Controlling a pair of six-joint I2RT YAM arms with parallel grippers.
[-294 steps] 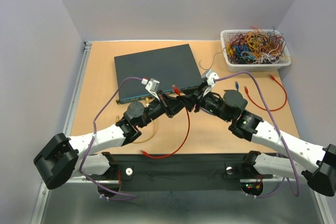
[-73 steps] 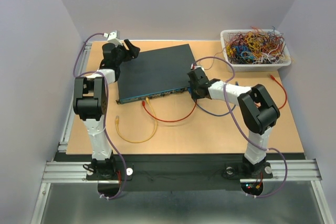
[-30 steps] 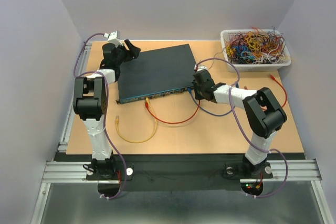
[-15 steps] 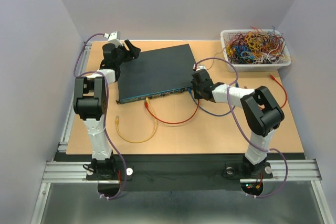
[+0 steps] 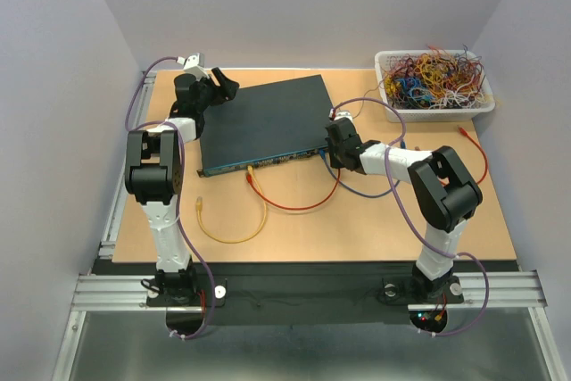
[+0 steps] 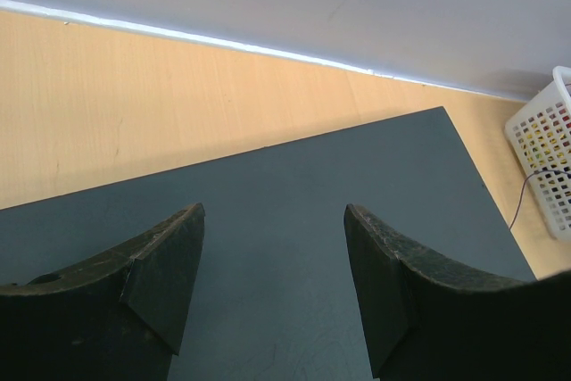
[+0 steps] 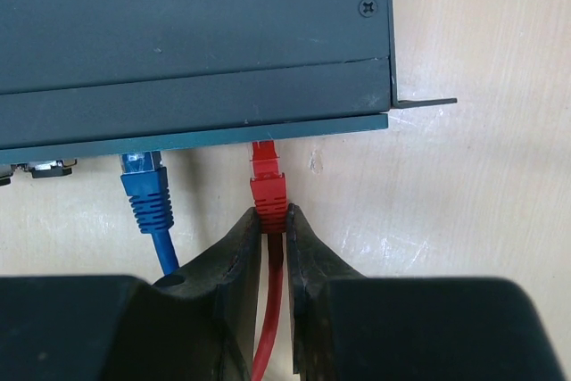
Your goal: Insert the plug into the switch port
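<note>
A pale wooden bench (image 5: 357, 220) between plain grey walls carries a flat dark teal switch (image 5: 259, 122), a white basket (image 5: 437, 111) of tangled wires at the far right and a loose yellow cable (image 5: 234, 236). The right jaws pinch the red plug (image 7: 268, 186) at its rear, its nose tucked under the switch's front edge beside a blue plug (image 7: 143, 186), so the switch port is hidden and the plug's depth cannot be told. The left jaws stand wide apart, holding nothing, above the switch's far left corner.
</note>
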